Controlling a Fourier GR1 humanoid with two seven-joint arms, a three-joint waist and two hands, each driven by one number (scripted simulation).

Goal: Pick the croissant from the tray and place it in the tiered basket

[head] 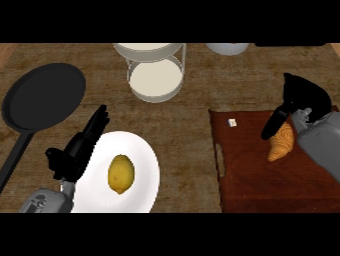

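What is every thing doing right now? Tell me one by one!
Croissant: lying on the tray, not lifted.
Tray: flat on the counter.
Right hand: over the croissant, fingers curled down beside it.
Left hand: open, resting by the plate.
Lemon: lying on the plate.
Plate: holds the lemon.
Pan: empty.
Tiered basket: empty.

Two smooth, rounded grey forearms end in glossy black hands: the left hand [75, 150] has slim fingers; the right hand [303, 102] looks bulkier, perhaps from the angle.
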